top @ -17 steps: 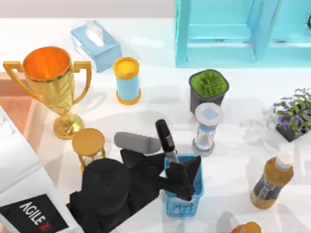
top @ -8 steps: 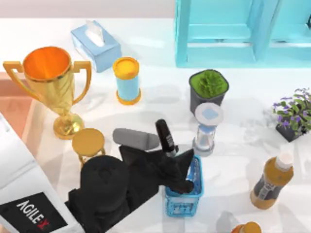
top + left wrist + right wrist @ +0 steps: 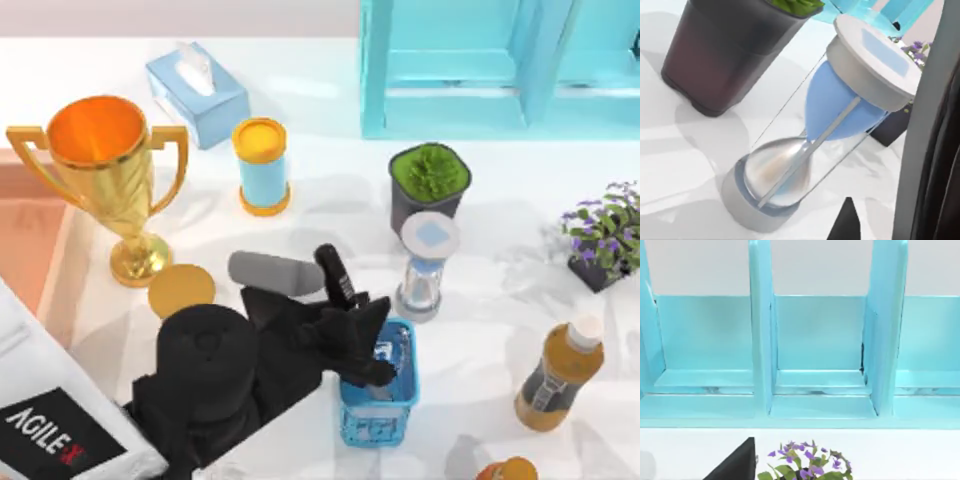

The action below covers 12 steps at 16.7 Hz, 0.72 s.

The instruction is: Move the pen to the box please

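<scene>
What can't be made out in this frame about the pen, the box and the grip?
- Pen: top view, black cap end shows; the lower barrel is covered by the left gripper.
- Blue box: top view, most of its inside is hidden under that gripper, so the pen tip's depth is unclear.
- Grip: left wrist view faces the blue hourglass, not the contact.
- Orange item: top view, cut by the bottom edge.

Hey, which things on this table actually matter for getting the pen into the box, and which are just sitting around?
Part of the job:
pen
blue box
left gripper, over the box

Just lying about:
gold trophy
tissue box
two hourglasses
green plant pot
purple flowers
bottle
blue shelf
</scene>
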Tool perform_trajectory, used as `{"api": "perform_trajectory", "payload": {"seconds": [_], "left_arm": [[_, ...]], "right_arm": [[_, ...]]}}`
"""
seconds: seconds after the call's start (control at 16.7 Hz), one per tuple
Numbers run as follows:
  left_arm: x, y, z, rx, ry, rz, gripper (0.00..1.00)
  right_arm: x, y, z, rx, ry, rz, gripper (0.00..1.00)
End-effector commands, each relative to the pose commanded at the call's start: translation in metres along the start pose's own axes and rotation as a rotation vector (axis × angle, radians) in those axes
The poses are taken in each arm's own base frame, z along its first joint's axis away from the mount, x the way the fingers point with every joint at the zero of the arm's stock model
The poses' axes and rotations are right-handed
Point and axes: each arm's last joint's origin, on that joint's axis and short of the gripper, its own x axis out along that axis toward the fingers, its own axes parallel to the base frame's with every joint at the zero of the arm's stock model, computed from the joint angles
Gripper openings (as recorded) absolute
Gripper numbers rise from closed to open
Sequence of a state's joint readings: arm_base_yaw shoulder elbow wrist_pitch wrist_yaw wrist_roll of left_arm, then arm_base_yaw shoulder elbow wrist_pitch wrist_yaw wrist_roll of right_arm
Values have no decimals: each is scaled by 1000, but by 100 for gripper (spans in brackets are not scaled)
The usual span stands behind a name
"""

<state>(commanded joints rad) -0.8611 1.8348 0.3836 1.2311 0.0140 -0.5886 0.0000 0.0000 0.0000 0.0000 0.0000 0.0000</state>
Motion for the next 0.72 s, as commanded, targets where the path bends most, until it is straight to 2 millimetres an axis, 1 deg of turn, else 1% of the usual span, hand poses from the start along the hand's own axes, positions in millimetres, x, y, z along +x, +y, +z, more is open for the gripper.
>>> {"api": "perform_trajectory", "payload": {"seconds": [0.18, 0.3, 0.42, 0.54, 0.72], "left_arm": [[-6, 1, 27, -13, 26, -23, 0], [-17, 5, 50, -25, 45, -22, 0], [-36, 11, 74, -39, 60, -5, 0], [-61, 17, 96, -51, 63, 17, 0], [-100, 21, 121, -48, 40, 37, 0]], "right_arm": [[0, 0, 0, 0, 0, 0, 100], [0, 0, 0, 0, 0, 0, 100], [0, 0, 0, 0, 0, 0, 100], [0, 0, 0, 0, 0, 0, 100], [0, 0, 0, 0, 0, 0, 100]]}}
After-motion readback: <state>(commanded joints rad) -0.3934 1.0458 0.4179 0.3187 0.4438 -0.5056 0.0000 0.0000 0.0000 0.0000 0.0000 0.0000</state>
